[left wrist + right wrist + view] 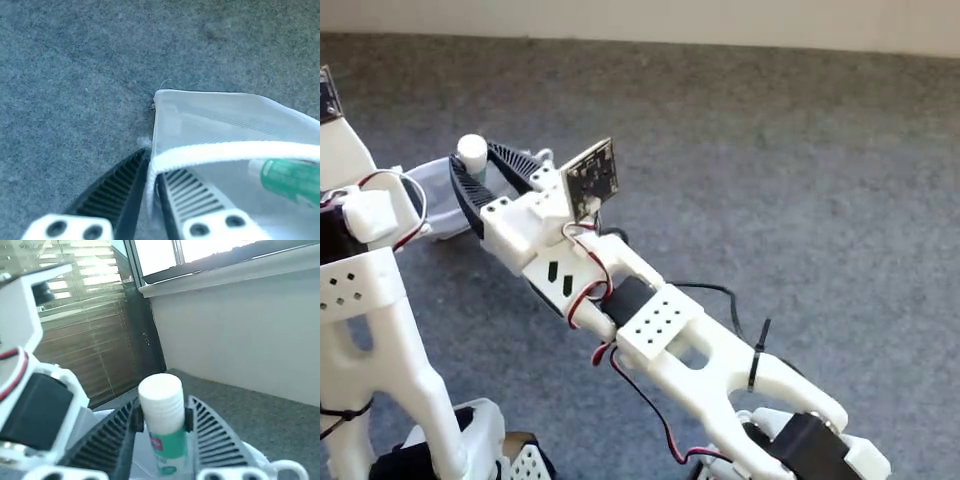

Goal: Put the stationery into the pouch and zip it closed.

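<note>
Take the pouch (210, 120) as your marker. At its nearest corner your left gripper (152, 167) is clenched on the white zip edge (225, 150), pinching the rim so the mouth stands lifted. The pouch is thin mesh, so judge it soft and very light. It will likely fold and drag after that claw rather than stay put, so hold it by the stiffer zip edge, not the mesh.

Just above the pouch mouth, your right gripper (161, 410) grips the glue stick (162, 415) by its upper body, just under the white cap. The cap points up and the green end points down at the pouch. The left wrist view shows the green body (287, 180) by the zip edge, but you cannot tell whether it has passed the rim. The stick looks rigid, light and smooth-sided, so it may slide or roll once released. Let it go low, well inside the mesh.

Beyond the pouch, the grey carpeted floor (75, 75) runs open on the far side, giving you room to pull away. On the pouch's near side the two arms crowd close, so back the right one out along its own line.
</note>
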Action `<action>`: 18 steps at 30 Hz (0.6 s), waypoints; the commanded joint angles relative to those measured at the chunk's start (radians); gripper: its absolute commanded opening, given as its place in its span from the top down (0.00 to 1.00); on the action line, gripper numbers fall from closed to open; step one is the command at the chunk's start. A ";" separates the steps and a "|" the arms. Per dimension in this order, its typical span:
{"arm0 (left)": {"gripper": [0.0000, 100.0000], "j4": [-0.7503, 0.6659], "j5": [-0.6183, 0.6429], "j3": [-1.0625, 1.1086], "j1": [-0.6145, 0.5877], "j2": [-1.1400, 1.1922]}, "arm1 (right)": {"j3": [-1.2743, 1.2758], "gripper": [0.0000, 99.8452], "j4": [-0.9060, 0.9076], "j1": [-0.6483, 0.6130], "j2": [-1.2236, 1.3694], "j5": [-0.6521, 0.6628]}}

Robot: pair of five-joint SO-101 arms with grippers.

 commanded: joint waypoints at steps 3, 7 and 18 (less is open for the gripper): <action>0.99 -0.011 0.009 0.007 0.005 -0.007 | 0.027 0.76 0.013 -0.024 0.002 0.012; 0.99 -0.011 0.009 0.007 0.005 -0.007 | 0.027 0.76 0.013 -0.019 0.002 0.012; 0.99 -0.011 0.009 0.007 0.005 -0.007 | 0.068 0.76 0.127 0.019 -0.177 0.014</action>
